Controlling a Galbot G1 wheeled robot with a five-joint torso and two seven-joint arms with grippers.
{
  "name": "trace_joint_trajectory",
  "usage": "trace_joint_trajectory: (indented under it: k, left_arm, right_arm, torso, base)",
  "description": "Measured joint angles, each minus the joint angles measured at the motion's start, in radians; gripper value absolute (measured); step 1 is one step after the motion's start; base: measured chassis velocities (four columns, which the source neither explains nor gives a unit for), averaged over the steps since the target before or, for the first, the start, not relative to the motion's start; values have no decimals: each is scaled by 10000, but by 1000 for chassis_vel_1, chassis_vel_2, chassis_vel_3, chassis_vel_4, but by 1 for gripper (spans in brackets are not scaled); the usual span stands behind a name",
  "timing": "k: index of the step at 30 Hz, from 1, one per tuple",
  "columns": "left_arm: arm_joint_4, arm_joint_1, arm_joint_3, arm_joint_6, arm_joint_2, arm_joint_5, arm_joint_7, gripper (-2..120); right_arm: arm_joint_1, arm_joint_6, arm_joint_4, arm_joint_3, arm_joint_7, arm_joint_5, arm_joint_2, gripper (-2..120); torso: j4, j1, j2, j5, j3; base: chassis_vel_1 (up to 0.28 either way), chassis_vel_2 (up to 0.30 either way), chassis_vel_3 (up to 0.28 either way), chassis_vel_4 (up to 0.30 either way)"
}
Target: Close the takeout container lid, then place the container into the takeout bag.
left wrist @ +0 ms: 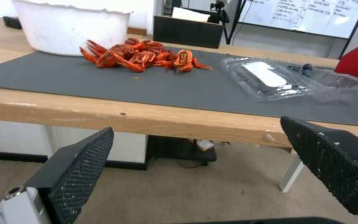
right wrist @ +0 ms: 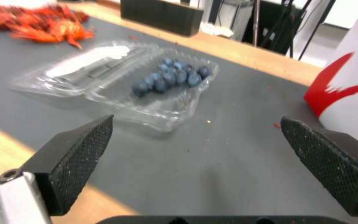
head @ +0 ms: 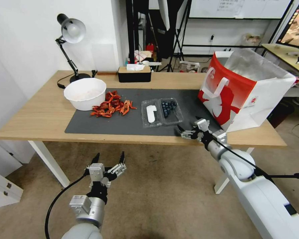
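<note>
Lying open, clear ribbed takeout container faces wide-spread right claw.

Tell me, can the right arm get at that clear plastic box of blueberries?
Probably yes: the right gripper is open at the table edge, with bare grey mat between it and the clear plastic blueberry box.

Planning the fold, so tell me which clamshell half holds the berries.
The half nearer the takeout bag holds the blueberries; the lid, towards the crayfish, is empty with a white sticker.
</note>
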Motion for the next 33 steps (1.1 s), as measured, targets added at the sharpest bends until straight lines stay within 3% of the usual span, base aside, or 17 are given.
trace_joint_trajectory:
  k: [10,18,27,33]
  left_arm:
    - [-6,65,123,-83,111,-7,2,100]
    - [30,76,225,-200,230,-70,157,100]
    - [90,-11,236,-422,439,-335,639,100]
    - [203,-407,445,-349,603,-952,822,100]
  right_arm:
    - [-2941,1336,1882,1355,412,12,575,100]
    - [-5524,4269,2429,1632,961,-209,1901,100]
    - [-6471,5683,2166,1639,1114,-367,2522,100]
    - [-6633,5870,2164,1754,1004,-314,2562,100]
  torso:
    - [0,-2,0,1,0]
    - [-1,-2,-2,1,0]
    - [0,-2,-1,0,0]
    - [-1,-1,-2,1,1]
  base:
    - [0,0,0,0]
    - [0,0,0,0]
    - [0,0,0,0]
    - [0,0,0,0]
